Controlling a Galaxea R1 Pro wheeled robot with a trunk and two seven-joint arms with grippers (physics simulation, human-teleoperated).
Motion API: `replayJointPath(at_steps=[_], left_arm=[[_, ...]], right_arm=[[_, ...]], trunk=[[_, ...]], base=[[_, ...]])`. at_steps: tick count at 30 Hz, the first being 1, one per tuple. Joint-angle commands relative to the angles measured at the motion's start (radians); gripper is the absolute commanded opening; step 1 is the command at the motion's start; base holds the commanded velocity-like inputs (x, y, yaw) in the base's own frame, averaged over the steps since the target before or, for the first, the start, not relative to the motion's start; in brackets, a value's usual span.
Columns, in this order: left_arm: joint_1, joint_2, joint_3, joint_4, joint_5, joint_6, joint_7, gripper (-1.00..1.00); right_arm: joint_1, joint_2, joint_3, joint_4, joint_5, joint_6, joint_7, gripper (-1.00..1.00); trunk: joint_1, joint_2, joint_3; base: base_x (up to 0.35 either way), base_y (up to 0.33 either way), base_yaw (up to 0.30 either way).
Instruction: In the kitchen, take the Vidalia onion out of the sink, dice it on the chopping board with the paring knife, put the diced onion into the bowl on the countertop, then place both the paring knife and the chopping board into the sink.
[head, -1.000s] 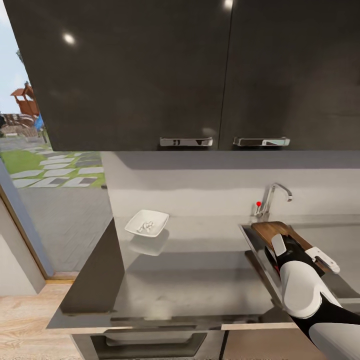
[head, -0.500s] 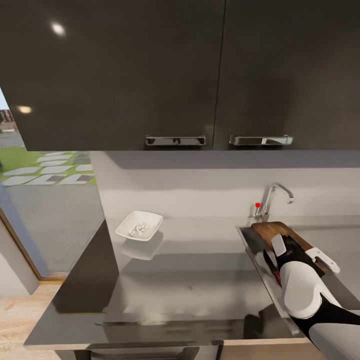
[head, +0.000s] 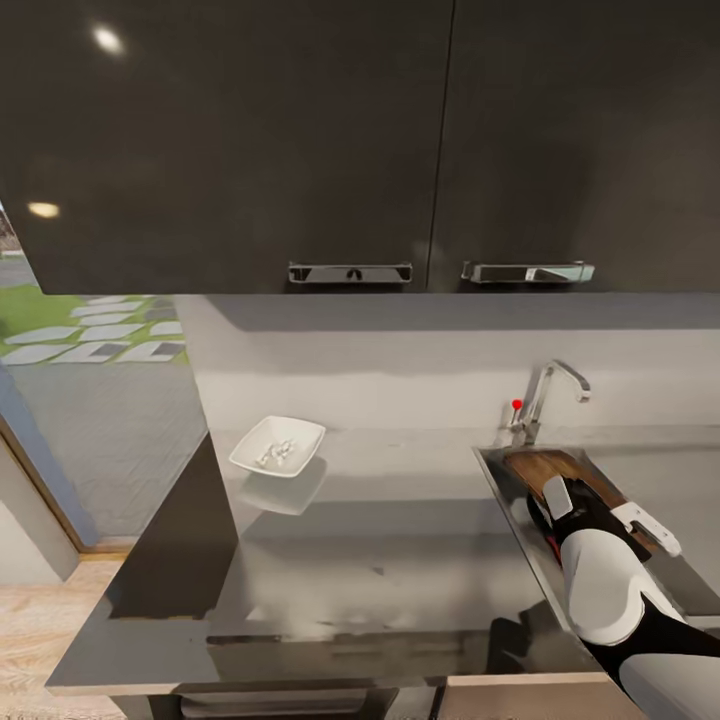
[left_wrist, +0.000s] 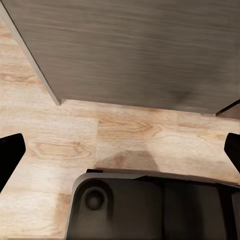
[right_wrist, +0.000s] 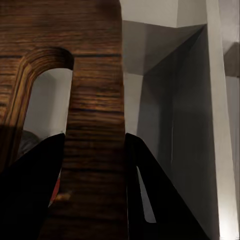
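Note:
The dark brown chopping board (head: 543, 466) leans tilted inside the steel sink (head: 497, 478), at the right end of the grey countertop (head: 400, 530). My right gripper (head: 557, 494) is shut on the board's near end. In the right wrist view its black fingers (right_wrist: 35, 200) clamp the wood strip (right_wrist: 95, 150) beside the slot-shaped handle hole (right_wrist: 45, 100). A red-orange sliver, seemingly the paring knife (right_wrist: 56, 186), shows below the board. The white bowl (head: 278, 446) stands at the countertop's back left and holds the diced onion (head: 278, 451). My left gripper (left_wrist: 120, 152) hangs open over the floor.
A chrome tap (head: 548, 392) with a red dot rises behind the sink. Dark wall cabinets (head: 300, 140) hang low over the counter. The left wrist view has wooden floor (left_wrist: 125, 135), a cabinet front (left_wrist: 135, 45) and the robot's dark base (left_wrist: 150, 205). A doorway opens at the left.
The head camera has shifted, moving the whole picture. Relative to the tap, the board and my right gripper have sunk a little deeper into the sink.

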Motion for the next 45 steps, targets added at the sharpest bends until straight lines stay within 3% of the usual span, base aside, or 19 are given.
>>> replayJointPath(at_steps=[1, 11, 15, 18, 19, 20, 22, 40, 45], left_arm=[[0.0, -0.001, 0.001, -0.001, 0.007, 0.0, -0.004, 1.0], [0.0, -0.001, 0.001, -0.001, 0.007, -0.001, -0.004, 1.0], [0.0, -0.001, 0.001, -0.001, 0.007, -0.001, -0.004, 1.0], [0.0, -0.001, 0.001, -0.001, 0.007, -0.001, -0.004, 1.0], [0.0, -0.001, 0.001, -0.001, 0.007, -0.001, -0.004, 1.0], [0.0, -0.001, 0.001, -0.001, 0.007, -0.001, -0.004, 1.0], [0.0, -0.001, 0.001, -0.001, 0.007, -0.001, -0.004, 1.0], [0.0, -0.001, 0.001, -0.001, 0.007, -0.001, -0.004, 1.0], [0.0, -0.001, 0.001, -0.001, 0.007, -0.001, -0.004, 1.0]], right_arm=[[0.002, 0.0, -0.002, -0.001, 0.013, 0.009, -0.001, -1.0], [0.018, -0.001, -0.005, -0.001, 0.013, -0.018, 0.056, -1.0], [0.021, -0.016, -0.007, 0.009, 0.013, -0.016, 0.074, -1.0], [0.022, -0.065, -0.008, 0.103, 0.009, -0.013, 0.092, -1.0], [0.021, -0.09, -0.008, 0.146, 0.008, -0.013, 0.1, -1.0], [0.021, -0.133, -0.01, 0.217, 0.005, -0.013, 0.11, -1.0], [0.021, -0.147, -0.01, 0.238, 0.004, -0.012, 0.112, -1.0], [0.021, -0.152, -0.009, 0.264, 0.002, -0.011, 0.114, -1.0], [0.021, -0.153, -0.008, 0.264, -0.095, -0.015, 0.116, -1.0]], trunk=[[0.001, -0.003, -0.004], [0.001, -0.003, -0.012], [0.001, -0.003, -0.013], [0.001, -0.003, -0.013], [0.001, -0.003, -0.013], [0.001, -0.003, -0.013], [0.001, -0.003, -0.013], [0.001, -0.003, -0.013], [0.001, -0.003, -0.013]], base=[[0.0, 0.0, 0.0], [0.0, 0.0, 0.0], [0.0, 0.0, 0.0], [0.0, 0.0, 0.0], [0.0, 0.0, 0.0], [0.0, 0.0, 0.0], [0.0, 0.0, 0.0], [0.007, 0.0, 0.0], [0.03, 0.0, 0.0]])
